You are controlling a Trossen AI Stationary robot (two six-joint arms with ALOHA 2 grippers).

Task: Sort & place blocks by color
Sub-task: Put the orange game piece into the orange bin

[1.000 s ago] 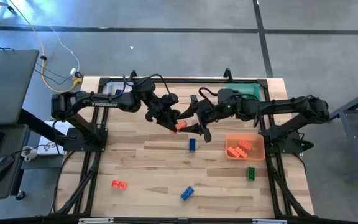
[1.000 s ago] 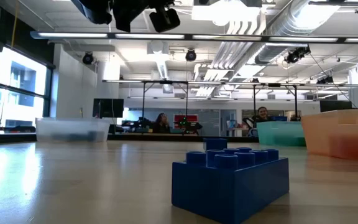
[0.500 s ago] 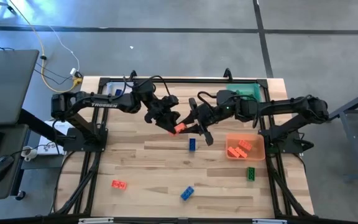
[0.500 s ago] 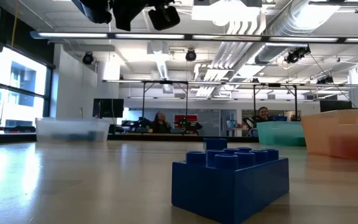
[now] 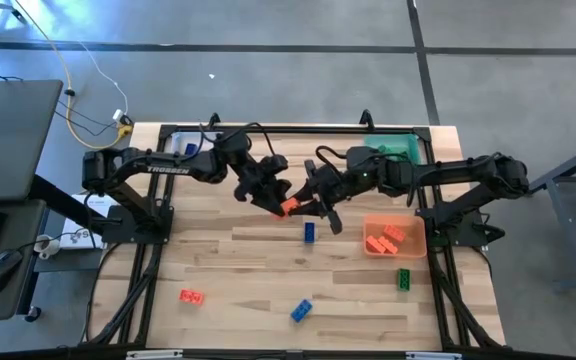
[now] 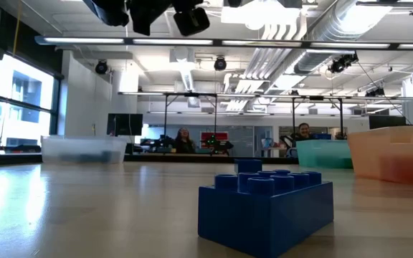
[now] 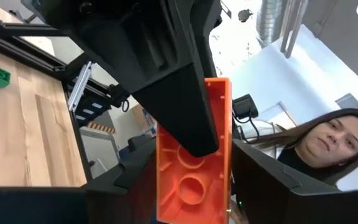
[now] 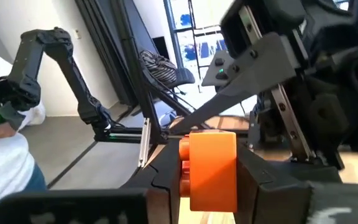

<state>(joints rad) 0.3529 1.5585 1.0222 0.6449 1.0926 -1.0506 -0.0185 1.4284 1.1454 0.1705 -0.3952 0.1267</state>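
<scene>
Table point(image 5: 248, 250): two grippers meet above its centre, left gripper point(image 5: 276, 203) left of right gripper point(image 5: 308, 203), one block point(image 5: 290, 206) between them. Bin point(image 5: 395, 237) right; other blocks lie nearer, apparently scattered.

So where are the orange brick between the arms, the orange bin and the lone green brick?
orange brick point(image 5: 290, 207), high view, its visible end.
orange bin point(image 5: 417, 222), high view, its rim.
green brick point(image 5: 404, 279), high view, its middle.

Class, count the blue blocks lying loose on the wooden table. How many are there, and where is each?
2. One blue block lies mid-table, just below the two grippers; another blue block lies near the front edge. Any in the bins or under the arms would be hidden.
</scene>
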